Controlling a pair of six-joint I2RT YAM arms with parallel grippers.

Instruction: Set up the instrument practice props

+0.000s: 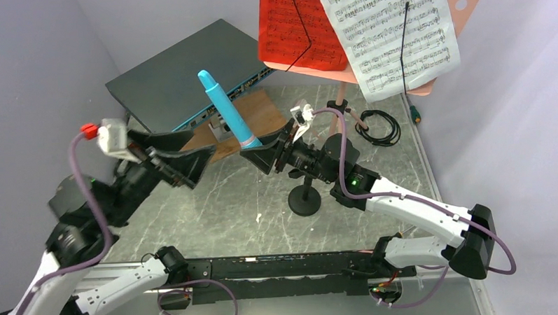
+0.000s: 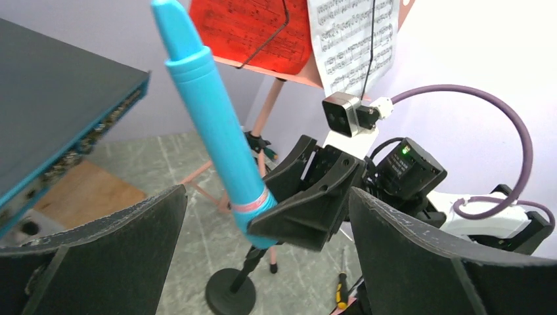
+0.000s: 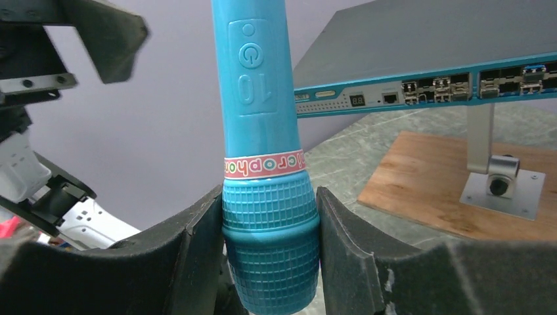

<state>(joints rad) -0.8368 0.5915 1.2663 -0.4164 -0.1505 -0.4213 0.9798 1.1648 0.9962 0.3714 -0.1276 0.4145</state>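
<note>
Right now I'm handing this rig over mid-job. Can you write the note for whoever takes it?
Right hand: shut on the grille end of the cyan microphone, which is held off the table with its handle tilted up.
Left hand: open and empty, just left of the microphone.
Music stand: up at the back, with the red page and white page on it.
Black mic stand: upright on the table by the right hand, holding nothing.
Done: music stand and pages are set.
Left: probably seat the microphone in the mic stand.
</note>
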